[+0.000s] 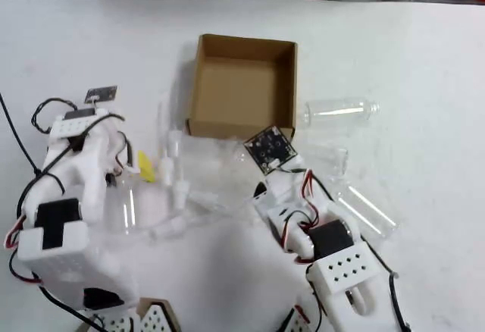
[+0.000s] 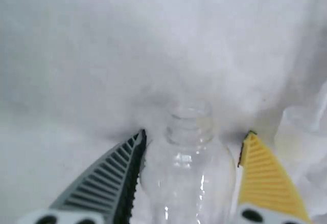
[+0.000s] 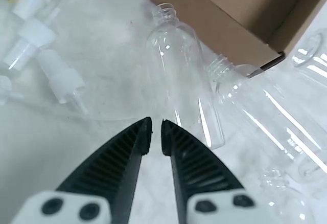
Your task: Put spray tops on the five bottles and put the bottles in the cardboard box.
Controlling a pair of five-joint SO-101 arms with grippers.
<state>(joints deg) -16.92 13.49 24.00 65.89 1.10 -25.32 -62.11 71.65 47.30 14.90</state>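
1. Left jaws first: they're clamped on a clear bottle. The grey finger is on one flank and the yellow finger on the other, both pressed against its shoulders.
2. That clear bottle's threaded neck is bare, with no spray top on it. In the high view it sits at the left of the frame, tucked against the left arm.
3. Over to the right jaws: the black fingers are drawn together with just a sliver between the tips. They grip nothing and hang over the white table.
4. Just beyond those tips, a capless bottle lies on its side with its open neck toward the box wall. A second bottle lies right beside it, its neck near the box corner.
5. Loose white spray tops are scattered at centre-left of the high view, between the two arms. The right wrist view catches them too.
6. The cardboard box sits at upper centre, top open, its brown floor showing.
7. Further out, one more bottle lies just right of the box. Another lies at lower right, close by the right arm.
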